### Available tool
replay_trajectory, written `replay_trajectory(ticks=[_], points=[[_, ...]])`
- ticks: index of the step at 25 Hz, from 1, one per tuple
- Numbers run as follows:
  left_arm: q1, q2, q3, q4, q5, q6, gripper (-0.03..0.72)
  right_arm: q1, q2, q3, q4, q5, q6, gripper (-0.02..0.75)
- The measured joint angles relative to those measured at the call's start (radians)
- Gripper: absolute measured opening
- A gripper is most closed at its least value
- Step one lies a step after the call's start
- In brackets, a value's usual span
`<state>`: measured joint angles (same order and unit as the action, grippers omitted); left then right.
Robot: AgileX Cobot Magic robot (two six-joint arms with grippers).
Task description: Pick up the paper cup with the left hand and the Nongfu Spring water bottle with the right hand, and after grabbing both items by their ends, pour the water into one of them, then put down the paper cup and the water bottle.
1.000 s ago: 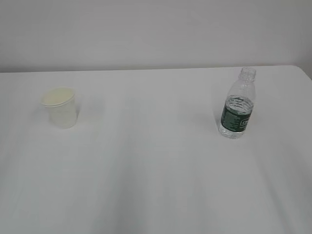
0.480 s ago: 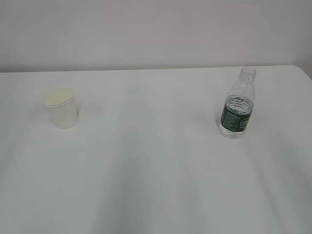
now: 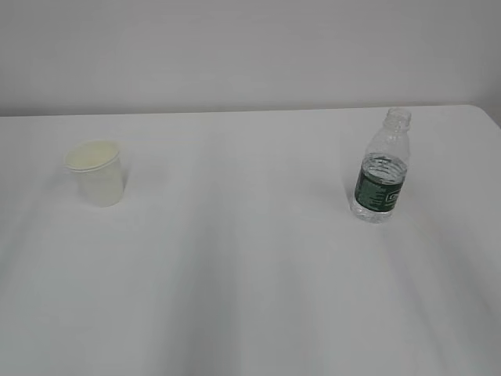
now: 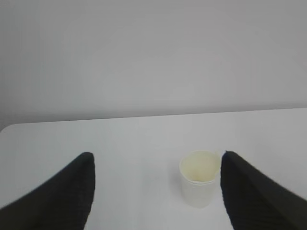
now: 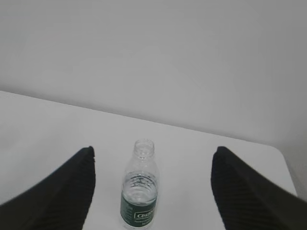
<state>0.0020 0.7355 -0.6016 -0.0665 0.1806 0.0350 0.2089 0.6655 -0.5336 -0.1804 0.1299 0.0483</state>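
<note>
The left hand shows in its wrist view as two dark jaws spread wide with nothing between them, and the right hand looks the same in its own view, released and empty. Neither arm appears in the exterior view. Ahead of the left hand the paper cup stands upright on the white table, sitting nearer the right-hand jaw than the middle of the gap, and apart from both jaws. Ahead of the right hand the Nongfu Spring water bottle stands upright and uncapped, roughly centred between the jaws but still beyond them, with the water filling it to about the shoulder. From the exterior view the cup is on the left and the bottle well apart on the right, and over the last second almost nothing has changed: both stand where they stood, with at most a faint shift in the cup's place in the picture, too small to call a real move. That suggests the task is at its very start, with both approaches yet to be made. The left hand probably needs a sideways correction to centre the cup before closing.
</note>
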Motion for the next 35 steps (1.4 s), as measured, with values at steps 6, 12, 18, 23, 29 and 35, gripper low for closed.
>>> replay_trajectory(ticks=[6,12,18,23,29,35], points=[[0.000,0.100,0.000,0.004,-0.095,0.000,0.587,0.000,0.117,0.000,0.000,-0.103,0.000,0.573],[0.000,0.166,0.000,0.026,-0.144,0.000,0.585,0.000,0.223,0.000,-0.002,-0.200,0.000,0.573],[0.000,0.216,0.000,0.030,-0.202,0.000,0.527,0.000,0.337,0.000,-0.003,-0.307,0.000,0.573],[0.000,0.277,0.000,0.033,-0.215,0.000,0.504,0.000,0.429,0.000,-0.003,-0.351,0.000,0.573],[0.000,0.328,0.036,0.035,-0.261,0.000,0.498,0.000,0.499,0.000,-0.003,-0.360,0.000,0.573],[-0.002,0.330,0.192,-0.014,-0.460,-0.003,0.487,0.000,0.532,0.059,-0.003,-0.451,0.000,0.573]])
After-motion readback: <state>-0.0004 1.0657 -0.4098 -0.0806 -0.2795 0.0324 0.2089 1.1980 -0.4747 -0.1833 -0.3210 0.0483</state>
